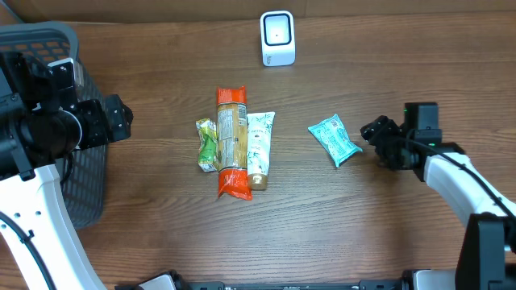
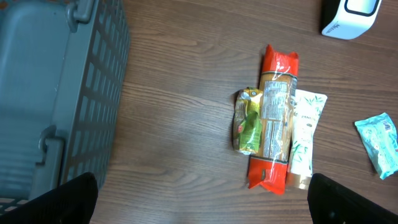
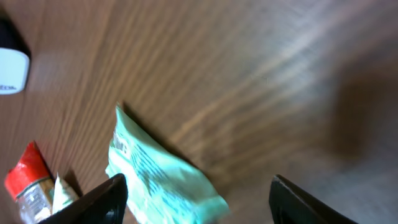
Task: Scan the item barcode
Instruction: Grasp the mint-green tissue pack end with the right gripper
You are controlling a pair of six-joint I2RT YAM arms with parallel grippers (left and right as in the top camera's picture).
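Observation:
The white barcode scanner (image 1: 278, 38) stands at the back of the table, facing forward. A teal packet (image 1: 334, 139) lies flat on the wood right of centre. My right gripper (image 1: 376, 142) sits low just to the packet's right and is open. In the right wrist view the teal packet (image 3: 158, 177) reaches in between the fingers, close to the left one, with a wide gap to the right one. My left gripper (image 1: 121, 119) hovers open at the far left beside the basket, with nothing between its fingers (image 2: 74, 199).
An orange-red packet (image 1: 231, 141), a green packet (image 1: 208, 145) and a white tube (image 1: 259, 145) lie side by side mid-table. A grey plastic basket (image 1: 56, 32) fills the left edge, partly under the left arm.

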